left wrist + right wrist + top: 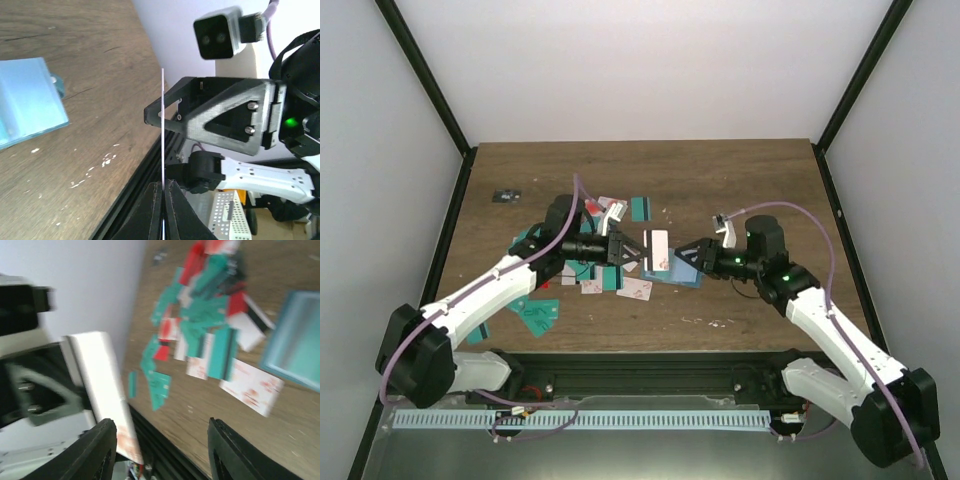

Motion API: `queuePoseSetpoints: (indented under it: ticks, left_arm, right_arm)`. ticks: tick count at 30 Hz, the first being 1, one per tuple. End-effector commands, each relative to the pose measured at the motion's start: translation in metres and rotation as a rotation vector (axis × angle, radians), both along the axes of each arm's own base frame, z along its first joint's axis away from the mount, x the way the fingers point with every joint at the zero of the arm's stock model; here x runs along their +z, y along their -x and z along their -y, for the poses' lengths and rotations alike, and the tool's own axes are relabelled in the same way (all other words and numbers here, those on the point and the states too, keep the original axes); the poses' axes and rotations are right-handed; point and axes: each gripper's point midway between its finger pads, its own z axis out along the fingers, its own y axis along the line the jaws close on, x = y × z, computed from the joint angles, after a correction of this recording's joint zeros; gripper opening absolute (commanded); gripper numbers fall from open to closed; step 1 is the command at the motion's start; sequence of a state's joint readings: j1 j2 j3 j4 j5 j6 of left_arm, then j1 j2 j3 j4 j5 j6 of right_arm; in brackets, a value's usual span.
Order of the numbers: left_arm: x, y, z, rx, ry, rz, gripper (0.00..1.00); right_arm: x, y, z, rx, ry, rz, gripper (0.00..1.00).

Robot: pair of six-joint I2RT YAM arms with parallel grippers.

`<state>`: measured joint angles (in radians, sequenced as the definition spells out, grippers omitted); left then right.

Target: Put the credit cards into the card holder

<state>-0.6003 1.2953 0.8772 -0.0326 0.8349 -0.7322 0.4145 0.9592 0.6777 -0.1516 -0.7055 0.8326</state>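
My left gripper (632, 250) is shut on a white-pink credit card (658, 250), held roughly flat above the table. The left wrist view shows that card (163, 125) as a thin line pinched between the fingertips (162, 184). My right gripper (685, 255) faces it from the right and stands open (162, 432), its left finger beside the card (97, 385), the right finger well apart. The blue-teal card holder (676, 277) lies flat on the table under the two grippers (27, 100) (295, 340). Many teal, red and white-pink credit cards (582, 272) (210, 325) lie scattered left of it.
A small black object (506, 196) sits at the table's far left. A black rail (650, 362) runs along the near edge. White walls with black posts close in both sides and the back.
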Motion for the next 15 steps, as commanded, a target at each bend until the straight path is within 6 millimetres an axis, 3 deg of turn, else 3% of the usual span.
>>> queuePoseSetpoints:
  ticks: [1, 8, 15]
  left_arm:
    - [-0.026, -0.002, -0.012, 0.036, -0.154, -0.042, 0.04]
    - [-0.052, -0.012, -0.006, -0.002, -0.226, -0.049, 0.04]
    - [-0.097, -0.056, 0.030, -0.111, -0.259, -0.101, 0.04]
  right_arm:
    - [-0.060, 0.008, 0.030, -0.104, 0.178, -0.178, 0.53]
    - [-0.090, 0.000, 0.055, -0.223, 0.334, -0.240, 0.62]
    - [-0.114, -0.027, 0.078, -0.278, 0.425, -0.291, 0.64]
